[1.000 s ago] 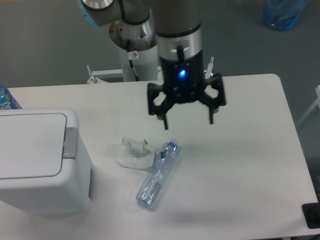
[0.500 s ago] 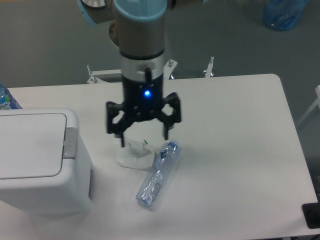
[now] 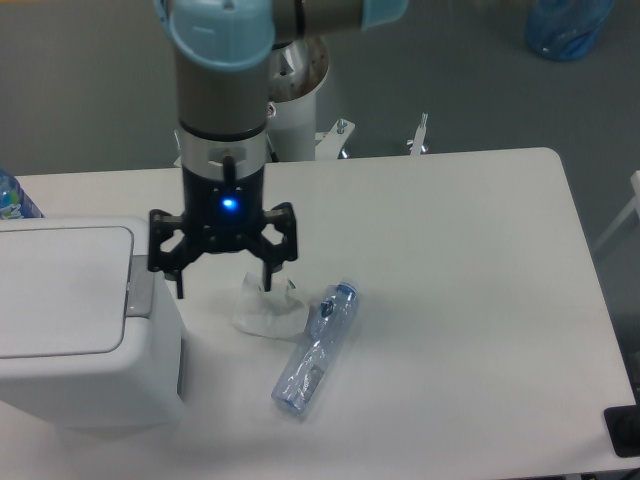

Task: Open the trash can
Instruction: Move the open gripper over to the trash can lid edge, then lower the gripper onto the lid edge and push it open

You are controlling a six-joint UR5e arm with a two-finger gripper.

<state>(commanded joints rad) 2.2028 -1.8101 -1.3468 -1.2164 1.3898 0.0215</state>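
The trash can [image 3: 80, 320] is a large boxy white bin at the left edge of the table, its flat lid [image 3: 60, 290] shut and its grey push-button latch [image 3: 140, 288] on the right side of the top. My gripper [image 3: 222, 281] hangs open and empty above the table just right of the latch, its left fingertip close to the button. I cannot tell whether it touches the bin.
A crumpled white paper [image 3: 268, 308] lies right under the gripper's right finger. A clear plastic bottle [image 3: 316, 350] lies on its side beside it. A blue bottle cap area [image 3: 12, 198] shows at the far left edge. A black object [image 3: 624, 432] sits at the table's front right corner.
The gripper has moved steadily left across the table, from above the bottle to beside the trash can's latch. It stayed open. The bottle, paper and bin have not moved.
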